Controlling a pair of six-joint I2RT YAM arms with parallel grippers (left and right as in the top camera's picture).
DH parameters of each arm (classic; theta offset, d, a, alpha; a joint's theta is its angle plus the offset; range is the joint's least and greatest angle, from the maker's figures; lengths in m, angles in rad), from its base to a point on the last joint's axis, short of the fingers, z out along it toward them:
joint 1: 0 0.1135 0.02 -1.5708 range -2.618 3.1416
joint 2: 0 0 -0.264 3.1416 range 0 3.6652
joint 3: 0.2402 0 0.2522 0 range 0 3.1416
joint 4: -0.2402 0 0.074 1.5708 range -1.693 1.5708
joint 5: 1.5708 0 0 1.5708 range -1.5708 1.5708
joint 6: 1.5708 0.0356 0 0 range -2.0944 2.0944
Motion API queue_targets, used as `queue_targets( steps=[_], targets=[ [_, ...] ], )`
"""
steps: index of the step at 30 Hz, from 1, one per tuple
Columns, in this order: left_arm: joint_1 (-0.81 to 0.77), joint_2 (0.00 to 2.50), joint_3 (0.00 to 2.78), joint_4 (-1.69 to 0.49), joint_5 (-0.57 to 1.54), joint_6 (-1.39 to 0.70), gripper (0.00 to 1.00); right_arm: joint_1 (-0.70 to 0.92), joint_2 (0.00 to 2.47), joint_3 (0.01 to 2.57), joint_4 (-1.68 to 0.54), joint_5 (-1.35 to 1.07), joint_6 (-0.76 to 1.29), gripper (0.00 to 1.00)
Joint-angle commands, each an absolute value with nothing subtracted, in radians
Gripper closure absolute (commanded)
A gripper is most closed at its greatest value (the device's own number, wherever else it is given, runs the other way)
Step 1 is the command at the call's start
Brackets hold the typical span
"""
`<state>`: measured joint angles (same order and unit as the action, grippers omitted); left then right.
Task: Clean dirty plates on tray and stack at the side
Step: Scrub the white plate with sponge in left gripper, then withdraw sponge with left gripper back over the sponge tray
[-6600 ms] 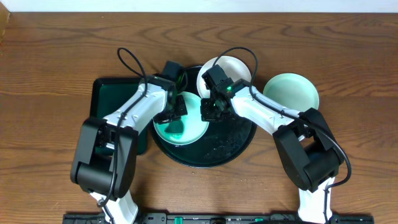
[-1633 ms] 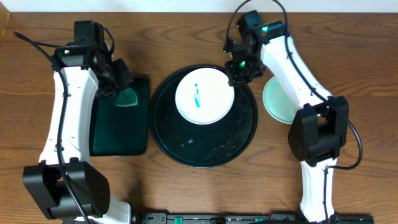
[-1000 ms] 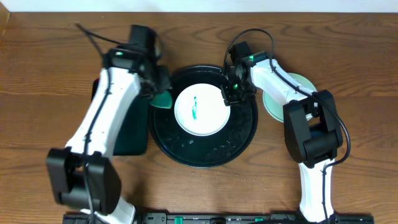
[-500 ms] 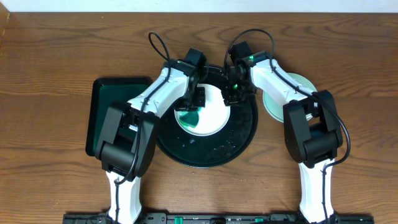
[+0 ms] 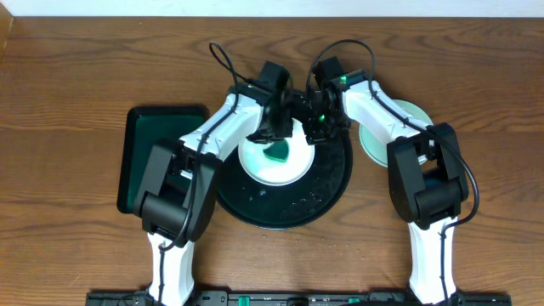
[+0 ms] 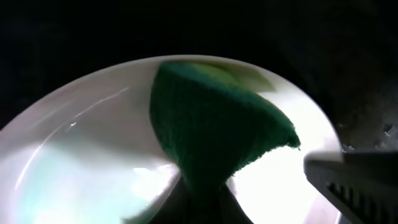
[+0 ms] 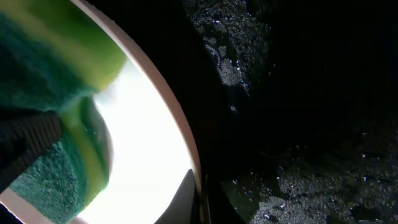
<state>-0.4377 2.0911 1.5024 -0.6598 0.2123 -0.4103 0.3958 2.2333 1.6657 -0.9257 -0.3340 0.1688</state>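
Note:
One white plate (image 5: 255, 167) lies on the round black tray (image 5: 280, 208). My left gripper (image 5: 276, 138) is shut on a green sponge (image 5: 277, 154) and presses it on the plate's middle. In the left wrist view the sponge (image 6: 214, 127) covers the centre of the plate (image 6: 81, 155), with the gripper (image 6: 202, 202) below it. My right gripper (image 5: 316, 132) is shut on the plate's right rim. In the right wrist view its fingers (image 7: 186, 196) straddle the rim (image 7: 171, 121), and the sponge (image 7: 43, 81) shows at the left. A pale mint plate (image 5: 378, 144) lies on the bare wood to the right, partly under my right arm.
A rectangular dark-green tray (image 5: 157, 170) lies left of the black tray. The black tray's surface (image 7: 311, 162) is wet with droplets. The wooden tabletop (image 5: 68, 102) surrounds both trays.
The left gripper has slid the sponge from the plate's left part to its middle. The teal streak seen a second ago now shows as a pale tint. The right gripper has stayed on the rim.

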Motion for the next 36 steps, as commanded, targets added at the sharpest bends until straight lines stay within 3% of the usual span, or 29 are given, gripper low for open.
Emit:
queue_targets(
  steps=[1,4,11,14,22,29,36],
  targets=[
    [-0.419,2.111,1.509,-0.754,-0.022,-0.522,0.93,0.407,2.233,1.644,-0.930,-0.330,0.179,0.99],
    [-0.419,2.111,1.509,-0.839,0.032,-0.513,0.93,0.407,2.233,1.644,-0.929,-0.330,0.179,0.99],
    [-0.420,2.111,1.509,-0.903,0.485,-0.178,0.93,0.407,2.233,1.644,-0.927,-0.330,0.179,0.99],
    [-0.420,2.111,1.509,-0.856,0.427,-0.181,0.93,0.407,2.233,1.644,-0.928,-0.330,0.179,0.99],
    [-0.406,2.111,1.524,-0.696,-0.083,-0.253,0.93,0.407,2.233,1.644,-0.925,-0.330,0.179,0.99],
    [-0.334,2.055,1.611,-0.878,-0.083,-0.332,0.93,0.407,2.233,1.644,-0.927,-0.330,0.179,0.99],
    [-0.233,1.936,1.613,-1.065,0.089,-0.322,0.93,0.407,2.233,1.644,-0.927,-0.330,0.179,0.99]
  ],
)
